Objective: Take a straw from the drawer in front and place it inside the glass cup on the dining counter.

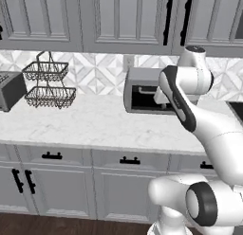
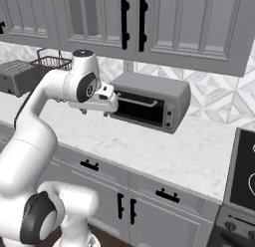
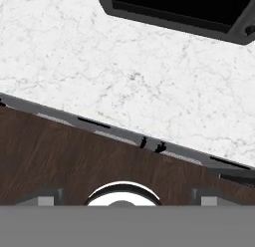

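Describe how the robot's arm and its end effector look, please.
The arm is glossy white with rounded, tube-like links, and its joints carry dark grey to black bands and round caps. The end effector hangs under a white, boxy hand. No cables are visible.

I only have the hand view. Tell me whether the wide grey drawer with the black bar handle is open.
Observer: No. The drawer is shut, flush under the white marble worktop.
Operator: Report where the gripper is.
Observer: The gripper hangs over the worktop, in front of the grey toaster oven, well above the drawer.
Operator: Name what stands left of the oven.
Observer: A two-tier black wire basket, then a dark grey toaster.
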Robot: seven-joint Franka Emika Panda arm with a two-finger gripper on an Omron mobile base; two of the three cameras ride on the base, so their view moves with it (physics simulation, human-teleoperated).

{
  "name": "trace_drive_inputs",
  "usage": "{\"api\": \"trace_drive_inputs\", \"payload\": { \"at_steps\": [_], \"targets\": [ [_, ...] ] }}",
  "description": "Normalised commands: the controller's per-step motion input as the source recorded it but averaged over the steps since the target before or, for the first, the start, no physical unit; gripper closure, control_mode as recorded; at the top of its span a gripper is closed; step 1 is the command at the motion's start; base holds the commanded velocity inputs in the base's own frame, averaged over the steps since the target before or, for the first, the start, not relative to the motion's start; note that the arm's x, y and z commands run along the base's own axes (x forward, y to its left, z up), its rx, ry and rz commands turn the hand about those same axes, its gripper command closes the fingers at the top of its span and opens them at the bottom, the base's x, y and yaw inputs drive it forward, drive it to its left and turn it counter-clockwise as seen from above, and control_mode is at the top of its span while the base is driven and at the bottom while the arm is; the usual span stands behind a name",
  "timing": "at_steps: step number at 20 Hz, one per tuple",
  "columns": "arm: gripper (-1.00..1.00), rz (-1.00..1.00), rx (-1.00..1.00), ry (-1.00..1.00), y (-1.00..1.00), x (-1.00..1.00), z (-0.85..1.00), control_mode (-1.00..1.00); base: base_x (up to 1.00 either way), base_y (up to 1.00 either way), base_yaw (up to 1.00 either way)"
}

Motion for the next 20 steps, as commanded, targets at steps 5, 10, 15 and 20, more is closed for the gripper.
{"api": "trace_drive_inputs", "payload": {
  "at_steps": [5,10,15,20],
  "targets": [
    [-1.0,0.0,0.0,0.0,0.0,0.0,0.0,1.0,-0.01,-0.74,0.59],
    [-1.0,0.0,0.0,0.0,0.0,0.0,0.0,1.0,-0.21,-0.8,0.5],
    [-1.0,0.0,0.0,0.0,0.0,0.0,0.0,1.0,-0.16,-0.54,0.39],
    [-1.0,0.0,0.0,0.0,0.0,0.0,0.0,1.0,0.0,-0.57,0.34]
  ]
}}
